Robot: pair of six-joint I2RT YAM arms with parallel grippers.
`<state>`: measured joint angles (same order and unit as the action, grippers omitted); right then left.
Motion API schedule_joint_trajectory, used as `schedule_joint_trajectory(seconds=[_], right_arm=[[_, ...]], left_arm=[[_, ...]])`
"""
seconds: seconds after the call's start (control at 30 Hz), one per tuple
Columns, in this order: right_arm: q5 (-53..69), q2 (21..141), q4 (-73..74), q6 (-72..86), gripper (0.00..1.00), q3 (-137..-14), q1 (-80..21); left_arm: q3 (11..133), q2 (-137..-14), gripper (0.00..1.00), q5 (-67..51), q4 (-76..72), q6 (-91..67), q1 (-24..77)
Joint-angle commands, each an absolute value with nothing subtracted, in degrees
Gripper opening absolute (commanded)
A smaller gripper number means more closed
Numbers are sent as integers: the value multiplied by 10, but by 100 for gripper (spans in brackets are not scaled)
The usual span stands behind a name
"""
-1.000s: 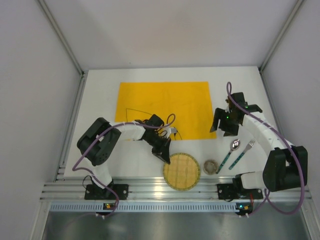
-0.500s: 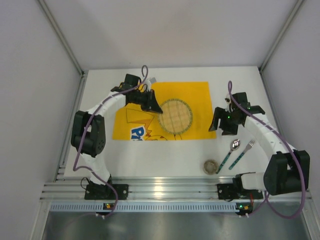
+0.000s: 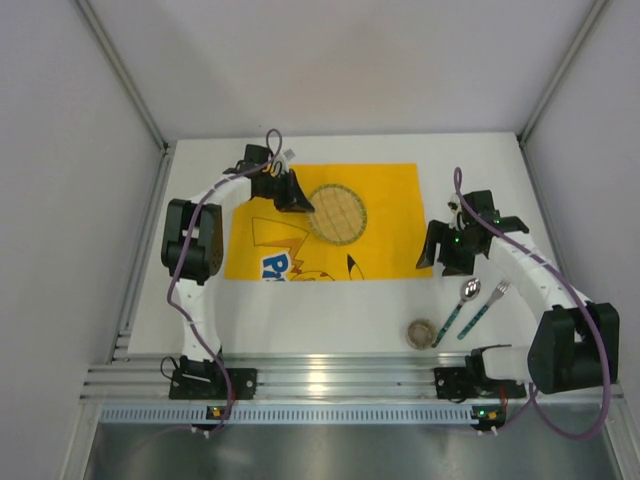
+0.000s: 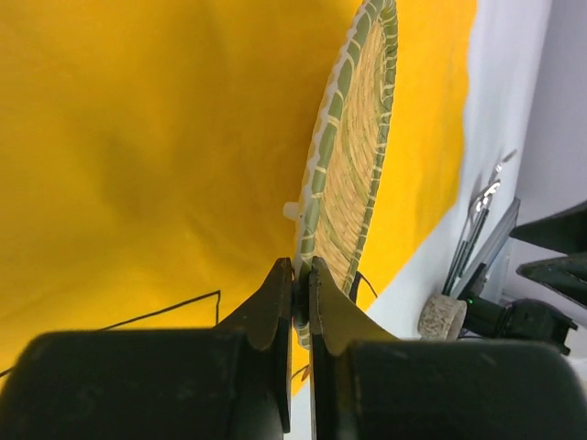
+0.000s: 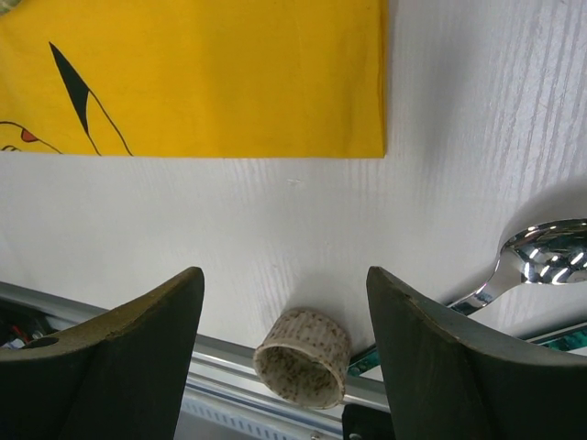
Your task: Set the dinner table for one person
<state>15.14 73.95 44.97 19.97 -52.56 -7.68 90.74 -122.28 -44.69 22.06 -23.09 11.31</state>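
On the white dinner table (image 3: 300, 310) lies a yellow cartoon-printed mat (image 3: 390, 225). My left gripper (image 3: 297, 197) is shut on the rim of a round woven straw plate (image 3: 337, 213), which sits over the mat's back middle. In the left wrist view the jaws (image 4: 301, 275) pinch the green-edged plate (image 4: 358, 174) above the mat (image 4: 138, 137). My right gripper (image 3: 450, 247) hovers open at the mat's right edge, holding nothing. Its wrist view shows the gripper (image 5: 284, 275) above bare table (image 5: 183, 211), with a speckled cup (image 5: 303, 357) beyond it.
A spoon (image 3: 466, 297) and a fork (image 3: 489, 302) with teal handles lie side by side at the front right, with the small speckled cup (image 3: 421, 332) just left of them. The ribbed aluminium rail (image 3: 330, 380) runs along the near edge. Grey walls enclose the table.
The left arm lifted the woven plate from the table's front edge and carried it back over the mat, then slightly further back and left. The right arm barely moved.
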Motion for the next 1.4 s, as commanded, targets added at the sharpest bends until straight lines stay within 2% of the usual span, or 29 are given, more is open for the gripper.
schedule_joint_trajectory(seconds=[0.0,0.23,0.33,0.37,0.53,0.57,0.6,0.73,0.8,1.13,1.37], right_arm=[[159,717,436,187,72,-543,-73],[151,690,466,177,73,-529,-71],[153,670,485,188,73,-524,-71],[153,658,491,192,73,-524,-72],[158,626,554,205,73,-521,-80],[158,616,562,210,73,-518,-90],[156,611,569,213,73,-513,-97],[123,599,613,241,73,-485,-150],[71,604,634,272,74,-482,-182],[54,598,609,340,72,-362,-241],[25,649,573,351,67,-380,-267]], left_arm=[[947,-1212,0,-421,192,-240,109],[958,-1215,0,-338,272,-180,106],[958,-1219,15,-309,301,-164,106],[956,-1219,25,-302,305,-161,106],[944,-1219,46,-278,323,-149,106],[940,-1217,57,-274,323,-150,106],[939,-1215,72,-271,322,-151,106],[929,-1197,83,-265,314,-160,106],[928,-1189,84,-264,307,-164,106],[907,-1130,84,-265,291,-181,106],[867,-1093,83,-263,292,-174,106]])
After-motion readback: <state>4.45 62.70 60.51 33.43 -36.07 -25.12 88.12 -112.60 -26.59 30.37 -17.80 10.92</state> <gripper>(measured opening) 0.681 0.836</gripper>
